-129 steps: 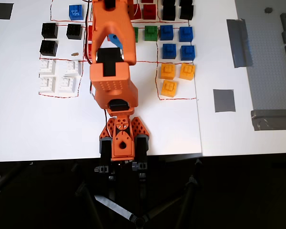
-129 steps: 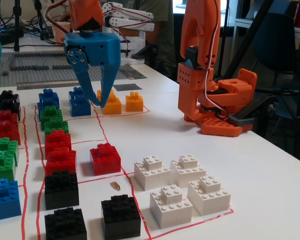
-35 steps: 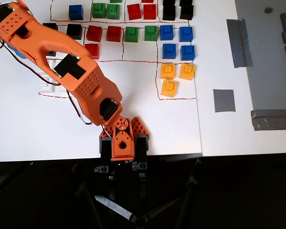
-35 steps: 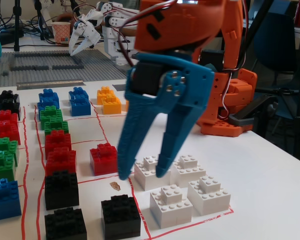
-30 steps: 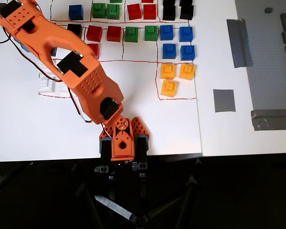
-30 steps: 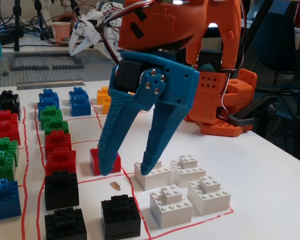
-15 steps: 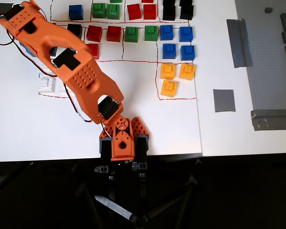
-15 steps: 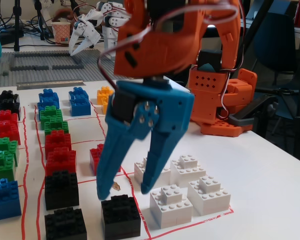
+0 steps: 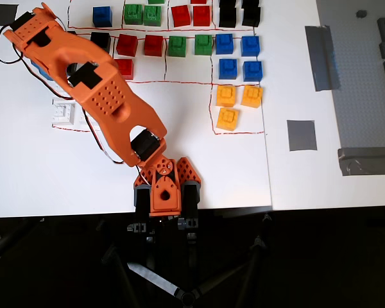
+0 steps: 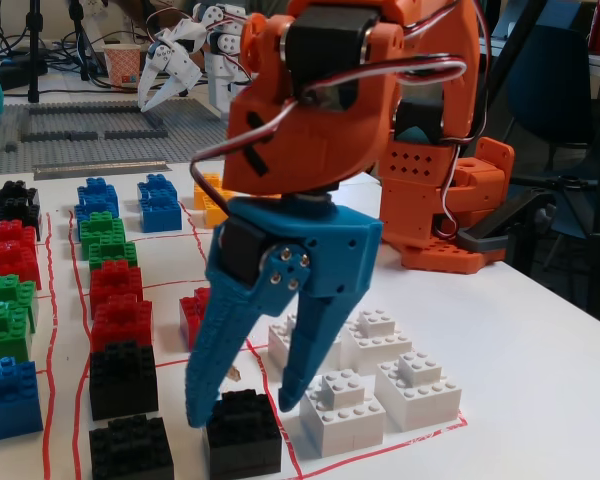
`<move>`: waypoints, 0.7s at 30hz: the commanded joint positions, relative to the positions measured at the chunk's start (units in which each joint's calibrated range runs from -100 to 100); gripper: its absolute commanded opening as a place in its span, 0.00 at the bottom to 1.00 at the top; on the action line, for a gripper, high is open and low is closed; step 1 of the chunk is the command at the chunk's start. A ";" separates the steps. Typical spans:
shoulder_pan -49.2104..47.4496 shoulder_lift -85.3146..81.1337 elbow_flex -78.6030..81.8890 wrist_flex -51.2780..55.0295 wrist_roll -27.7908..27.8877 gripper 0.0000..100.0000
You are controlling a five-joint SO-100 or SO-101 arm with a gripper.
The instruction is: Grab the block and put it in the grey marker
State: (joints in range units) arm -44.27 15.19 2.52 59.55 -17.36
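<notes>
The orange arm (image 9: 109, 109) reaches from its base (image 9: 163, 189) at the near edge of the desk toward the upper left in the overhead view, its far end bent downward. In the fixed view the blue pincer (image 10: 242, 410) points straight down, its two long fingers (image 10: 212, 355) spread apart in a narrow V, tips low near the surface, holding nothing.
</notes>
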 commanded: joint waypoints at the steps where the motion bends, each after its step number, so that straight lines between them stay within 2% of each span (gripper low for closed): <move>1: 2.01 -4.05 -4.38 -1.00 -0.29 0.25; 21: 1.68 0.09 -2.84 -5.00 0.29 0.23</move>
State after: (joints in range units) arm -43.12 18.50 2.52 56.11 -17.36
